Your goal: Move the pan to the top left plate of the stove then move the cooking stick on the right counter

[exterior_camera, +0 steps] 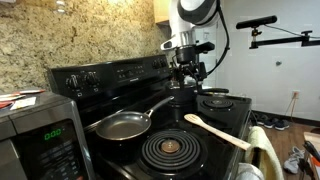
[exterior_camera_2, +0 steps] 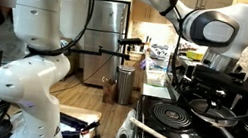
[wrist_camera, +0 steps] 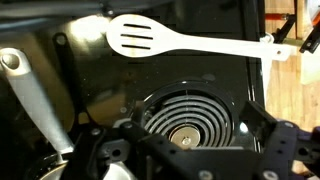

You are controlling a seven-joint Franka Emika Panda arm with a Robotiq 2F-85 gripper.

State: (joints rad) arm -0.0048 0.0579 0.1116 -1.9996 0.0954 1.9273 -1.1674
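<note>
While the gripper [exterior_camera: 187,84] hangs over the front burner of the stove [exterior_camera: 235,112]: its fingers are spread and pinch nothing; in the wrist view only a burner shows between them.
Handle [wrist_camera: 30,95]: it lies just beside your fingers, outside them. Rise straight up first and do not sweep sideways into it.
Pan [exterior_camera: 122,126]: it sits in the back corner beside the knob panel [exterior_camera: 110,74]. I judge it is already on the top left plate, but the plate itself is hidden under it.
Large burner [exterior_camera: 170,150]: it is bare and lies below you; cross it high.
Cooking stick [exterior_camera: 215,130]: it lies flat on the stove beyond that burner, head toward the middle, shaft end toward the front edge. This is, I think, your step now. Turn the wrist so the fingers stand across the shaft. Come down near its middle and go low, because it is thin. Then close gently and lift it level.
Right counter: I cannot see it clearly in these views; look for a free place before you carry.
</note>
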